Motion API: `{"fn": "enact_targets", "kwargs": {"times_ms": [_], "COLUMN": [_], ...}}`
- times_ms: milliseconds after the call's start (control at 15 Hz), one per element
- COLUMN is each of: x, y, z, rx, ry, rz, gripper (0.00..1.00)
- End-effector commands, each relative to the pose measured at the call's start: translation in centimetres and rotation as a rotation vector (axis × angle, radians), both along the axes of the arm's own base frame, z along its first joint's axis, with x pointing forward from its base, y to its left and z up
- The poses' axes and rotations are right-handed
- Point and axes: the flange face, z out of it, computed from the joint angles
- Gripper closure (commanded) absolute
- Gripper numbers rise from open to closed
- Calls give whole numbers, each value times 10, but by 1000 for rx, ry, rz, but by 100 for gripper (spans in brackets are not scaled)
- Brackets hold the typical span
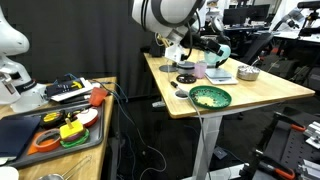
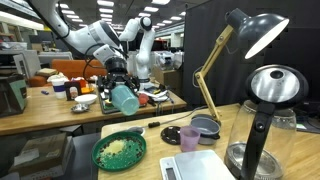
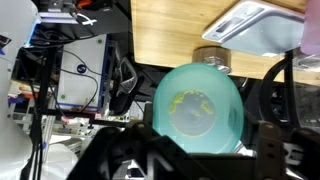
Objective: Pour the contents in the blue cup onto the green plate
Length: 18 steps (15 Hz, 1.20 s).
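My gripper (image 2: 119, 88) grips the blue cup (image 2: 127, 100) by its side wall, tipped midair near the green plate (image 2: 99, 152) holding the contents (image 2: 122, 150); likely light, slick, thin plastic, so mid-wall hold, gentle squeeze.

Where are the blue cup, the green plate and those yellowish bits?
blue cup (image 2: 125, 99), in an exterior view, on its side wall.
green plate (image 2: 98, 155), in an exterior view, on its bare rim.
yellowish bits (image 2: 121, 149), in an exterior view, middle of the heap on the plate.
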Motion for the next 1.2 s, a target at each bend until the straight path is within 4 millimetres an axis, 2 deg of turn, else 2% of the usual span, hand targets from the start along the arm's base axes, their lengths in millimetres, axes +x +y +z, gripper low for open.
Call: {"fn": "enact_targets", "kwargs": {"times_ms": [0, 200, 267, 400, 667, 733, 933, 1133], "x": [-31, -54, -38, -51, -53, -53, -52, -53], "y": [-33, -68, -57, -70, -65, -65, -66, -77], "z": [3, -12, -13, -19, -15, -15, -9, -3], "rx": [95, 182, 120, 158, 169, 169, 252, 344], "ry": [-84, -100, -78, -88, -97, -97, -139, -213], "rz": [128, 206, 121, 153, 173, 173, 254, 312], "gripper": [48, 48, 23, 23, 23, 48, 48, 48]}}
